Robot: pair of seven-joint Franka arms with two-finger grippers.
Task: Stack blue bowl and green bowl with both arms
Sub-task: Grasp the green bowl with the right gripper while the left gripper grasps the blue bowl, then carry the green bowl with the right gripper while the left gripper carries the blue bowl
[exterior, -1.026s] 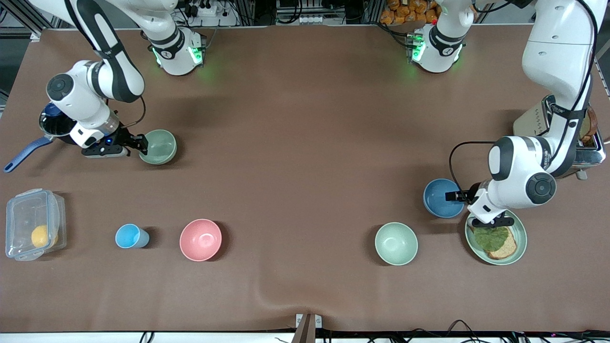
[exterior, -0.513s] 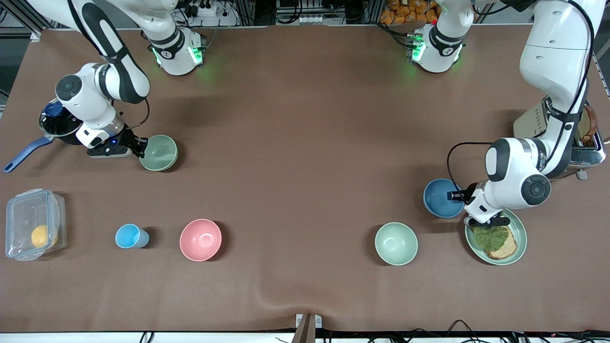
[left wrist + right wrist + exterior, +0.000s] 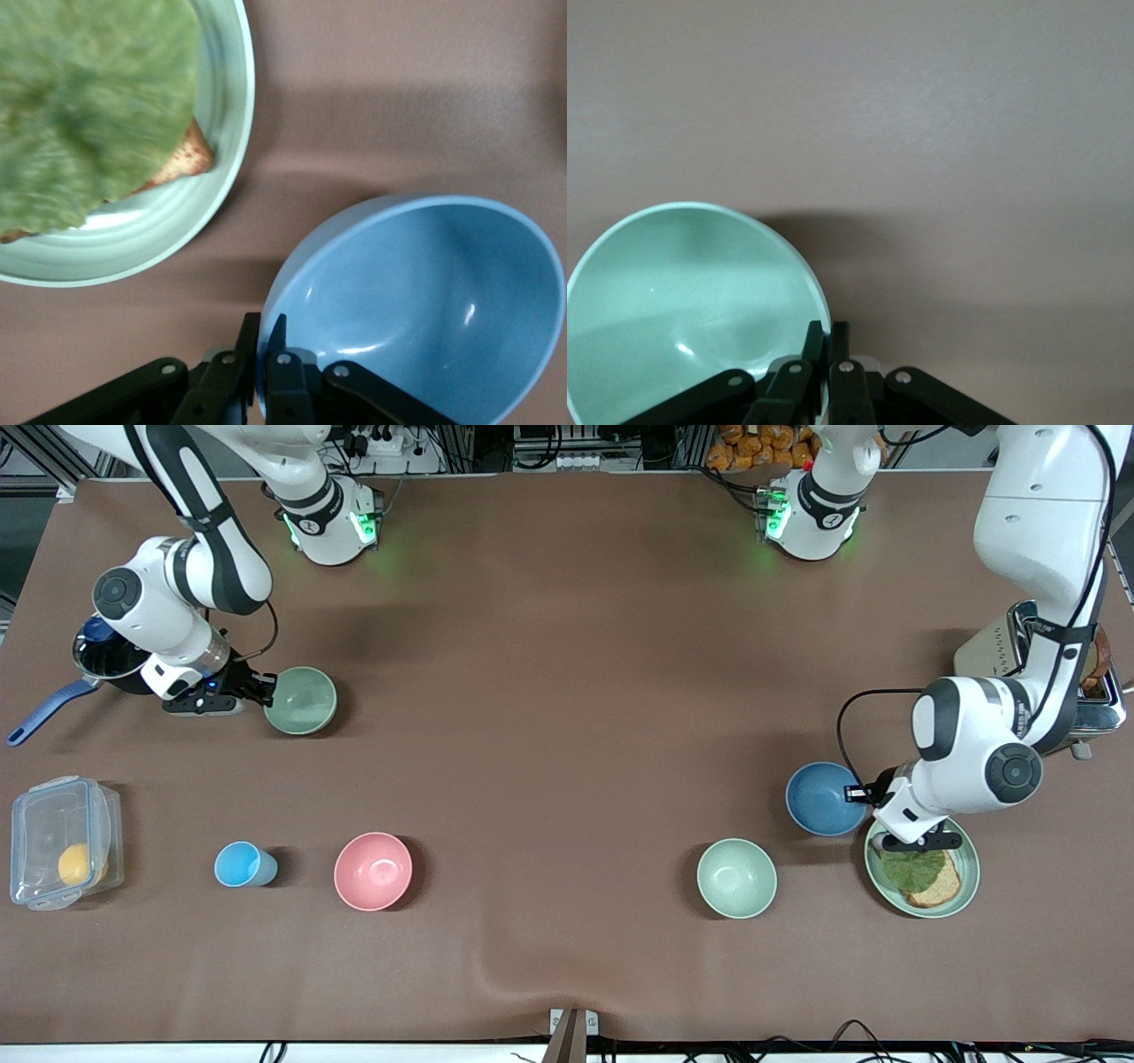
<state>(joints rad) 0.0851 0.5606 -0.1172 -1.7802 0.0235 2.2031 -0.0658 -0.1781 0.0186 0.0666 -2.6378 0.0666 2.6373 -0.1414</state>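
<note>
**Front view: two rim pinches, each with little hold to spare**

Front view, read from the right arm's end of the table across to the left arm's end. The right gripper [image 3: 264,689] is pressed together on the rim of the green bowl [image 3: 302,701], beside a dark saucepan [image 3: 106,661]. The right wrist view shows one finger inside the wall and one outside. The bowl looks tilted and just off the table [image 3: 567,717], though that cannot be told for sure. A thin edge hold like this could let the bowl swing or slip out if the arm moves fast.

Nearer the camera stand a clear box [image 3: 62,853], a light-blue cup [image 3: 244,864], a pink bowl [image 3: 373,871] and a paler green bowl [image 3: 736,878]. A bowl carried low across the table could clip one of them.

At the left arm's end, the left gripper [image 3: 858,794] pinches the rim of the blue bowl [image 3: 822,798] the same way. The bowl sits just beside the sandwich plate [image 3: 967,868], tipped up in the left wrist view. The wrist hangs over that plate, so a careless swing might brush the lettuce. Both bowls are well apart, and tilted bowls may nest badly.
</note>
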